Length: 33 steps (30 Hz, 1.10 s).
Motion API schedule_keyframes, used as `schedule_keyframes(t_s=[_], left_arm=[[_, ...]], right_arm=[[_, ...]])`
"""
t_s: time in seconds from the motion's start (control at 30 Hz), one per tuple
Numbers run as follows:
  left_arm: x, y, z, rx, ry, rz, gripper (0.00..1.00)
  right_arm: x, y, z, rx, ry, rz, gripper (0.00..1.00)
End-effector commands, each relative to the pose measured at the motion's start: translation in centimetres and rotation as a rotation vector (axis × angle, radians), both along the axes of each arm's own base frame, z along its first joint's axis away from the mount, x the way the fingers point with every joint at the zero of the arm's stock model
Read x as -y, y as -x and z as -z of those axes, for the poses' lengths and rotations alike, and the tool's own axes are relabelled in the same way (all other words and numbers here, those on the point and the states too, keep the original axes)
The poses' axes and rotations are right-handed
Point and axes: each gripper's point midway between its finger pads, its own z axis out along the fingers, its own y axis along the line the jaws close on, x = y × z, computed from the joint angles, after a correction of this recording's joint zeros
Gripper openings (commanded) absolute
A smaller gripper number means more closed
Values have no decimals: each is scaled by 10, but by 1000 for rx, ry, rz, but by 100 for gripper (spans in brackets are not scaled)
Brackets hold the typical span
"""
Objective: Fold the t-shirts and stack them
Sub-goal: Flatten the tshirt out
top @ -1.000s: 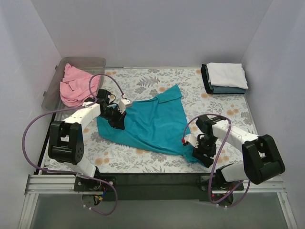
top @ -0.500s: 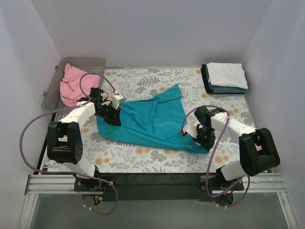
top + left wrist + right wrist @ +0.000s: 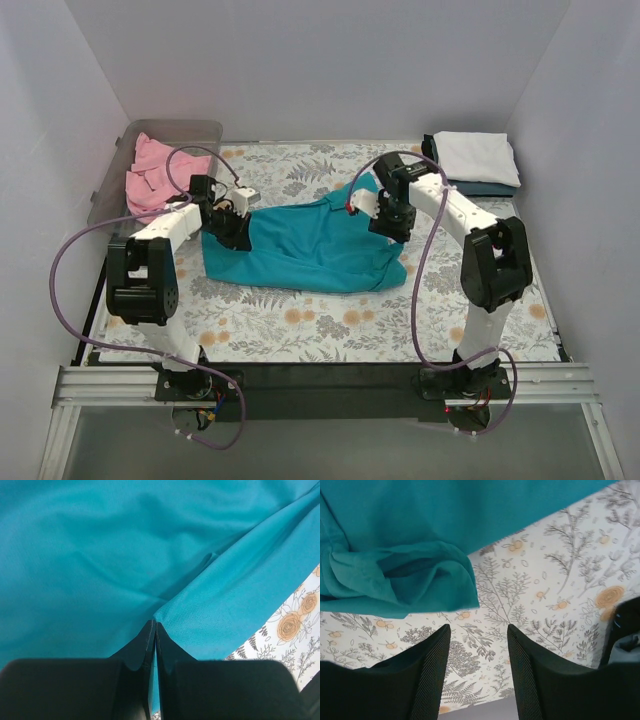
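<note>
Status: teal shirt lies rumpled on table. Left gripper clenched over its left part. Right gripper released, empty, hovering by the far-right bunch. Suggest right pinches one hem layer, both pull taut, then fold.

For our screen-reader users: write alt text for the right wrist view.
The right pincer is open and empty above the floral table cloth. A bunched fold of the teal t-shirt lies beyond its fingertips, at upper left.

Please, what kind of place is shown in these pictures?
Probably a robot test cell, not a home: plain white walls enclose a floral table cloth, with an aluminium rail at the near edge.
</note>
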Motion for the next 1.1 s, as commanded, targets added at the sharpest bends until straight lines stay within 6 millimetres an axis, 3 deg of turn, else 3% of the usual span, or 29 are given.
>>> schedule_keyframes(t_s=[0.0, 0.07, 0.13, 0.17, 0.2, 0.27, 0.37, 0.5, 0.57, 0.6, 0.8, 0.83, 1.07], left_arm=[[-12, 3, -3, 18, -13, -36, 0], [-12, 6, -4, 18, -7, -39, 0], [-8, 7, -9, 23, 17, -39, 0], [-7, 9, -9, 13, 28, -46, 0], [-5, 9, -10, 12, 36, -46, 0], [-4, 10, -10, 8, 43, -51, 0], [-5, 14, -6, -2, 38, -49, 0], [-7, 17, -7, 8, 29, -50, 0], [-7, 19, -8, 15, 28, -49, 0], [-7, 20, -8, 16, 26, -50, 0], [-6, 23, -9, 24, 34, -47, 0], [-6, 24, -9, 24, 32, -47, 0], [-9, 30, -10, 46, 19, -37, 0]], right_arm=[[-6, -16, -45, 20, -229, 142, 57], [-8, -5, -52, -56, -376, 287, 55], [11, 1, -58, -101, -470, 452, 53], [8, 18, -50, -203, -542, 558, 48], [22, 20, -49, -227, -585, 648, 47], [22, 34, -45, -325, -675, 765, 47], [33, 27, -40, -377, -744, 906, 47], [15, 12, -46, -430, -836, 983, 57], [16, 1, -42, -385, -831, 990, 62], [3, 4, -41, -395, -823, 956, 63], [-15, -2, -22, -428, -776, 945, 61], [-17, -6, -18, -435, -769, 944, 56], [-12, -10, 5, -411, -672, 982, 51]])
